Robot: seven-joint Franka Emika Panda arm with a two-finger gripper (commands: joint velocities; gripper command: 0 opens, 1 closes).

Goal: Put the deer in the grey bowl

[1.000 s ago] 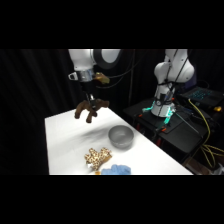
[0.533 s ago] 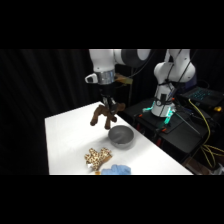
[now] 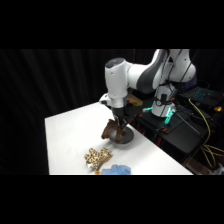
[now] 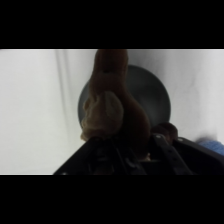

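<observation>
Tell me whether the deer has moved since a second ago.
Yes. In the side view the deer, held by the gripper, has travelled from the table's far left area to right over the grey bowl.

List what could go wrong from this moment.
1. The deer hangs from the tool over the bowl and looks nearly as wide, so a leg may catch the rim on release.
2. Its body sits toward one side of the bowl, so it could tip out onto the table.
</observation>
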